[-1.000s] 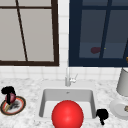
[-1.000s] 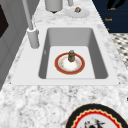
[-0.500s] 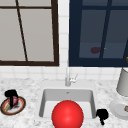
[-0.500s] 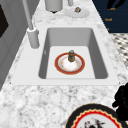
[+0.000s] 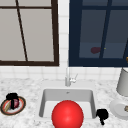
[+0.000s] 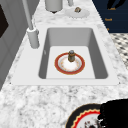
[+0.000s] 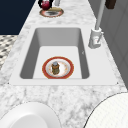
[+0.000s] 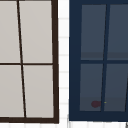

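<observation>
Black left hand point(image 5: 11, 98) sits curled on a dark red fruit point(image 5: 15, 103) on the patterned plate point(image 5: 21, 107), left of the sink point(image 5: 42, 100) | right hand point(image 5: 102, 114) hangs curled on nothing at sink's right rim | risk imo: fruit rolls off the plate if that grip slips, or the plate skids on the marble surface point(image 5: 30, 87)

The plate point(image 6: 82, 117) on the left counter is cut off by the bottom edge in the left side view, and its right part is covered by the left hand point(image 6: 116, 113), whose finger posture cannot be made out there. The red ball point(image 5: 67, 115) is clipped by the bottom edge in the front view. The small item point(image 5: 126, 108) on the white dish point(image 5: 118, 108) is too small to be identified.
</observation>
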### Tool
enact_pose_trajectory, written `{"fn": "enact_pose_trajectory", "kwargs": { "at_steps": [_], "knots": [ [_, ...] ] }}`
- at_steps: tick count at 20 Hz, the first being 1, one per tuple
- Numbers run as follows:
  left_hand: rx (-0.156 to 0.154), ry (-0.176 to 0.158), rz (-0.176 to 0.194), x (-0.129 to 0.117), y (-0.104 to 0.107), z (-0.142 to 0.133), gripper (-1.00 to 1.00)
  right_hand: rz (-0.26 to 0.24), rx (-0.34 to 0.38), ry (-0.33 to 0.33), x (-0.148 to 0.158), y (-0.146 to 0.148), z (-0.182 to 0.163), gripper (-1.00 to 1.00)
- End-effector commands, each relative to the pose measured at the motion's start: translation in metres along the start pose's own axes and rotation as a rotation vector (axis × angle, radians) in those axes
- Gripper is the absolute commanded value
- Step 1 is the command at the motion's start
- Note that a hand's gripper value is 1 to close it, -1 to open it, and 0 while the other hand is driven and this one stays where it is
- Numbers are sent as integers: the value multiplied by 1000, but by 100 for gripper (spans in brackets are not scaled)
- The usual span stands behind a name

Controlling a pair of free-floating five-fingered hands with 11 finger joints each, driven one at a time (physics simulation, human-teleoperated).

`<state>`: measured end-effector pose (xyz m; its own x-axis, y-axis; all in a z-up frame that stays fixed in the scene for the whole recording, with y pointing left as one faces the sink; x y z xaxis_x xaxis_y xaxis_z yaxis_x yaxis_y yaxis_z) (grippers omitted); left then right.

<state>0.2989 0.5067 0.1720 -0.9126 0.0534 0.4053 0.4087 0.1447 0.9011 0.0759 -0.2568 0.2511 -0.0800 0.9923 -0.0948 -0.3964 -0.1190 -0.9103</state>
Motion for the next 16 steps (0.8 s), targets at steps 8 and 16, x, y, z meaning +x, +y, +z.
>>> {"fn": "enact_pose_trajectory", "kwargs": {
  "at_steps": [8,16],
  "knots": [
    [0,3,61,-35,1,35,-100,0,0,0,0,0,0,0],
    [-22,5,93,-30,16,32,-100,0,0,0,0,0,0,0]
  ]
}}
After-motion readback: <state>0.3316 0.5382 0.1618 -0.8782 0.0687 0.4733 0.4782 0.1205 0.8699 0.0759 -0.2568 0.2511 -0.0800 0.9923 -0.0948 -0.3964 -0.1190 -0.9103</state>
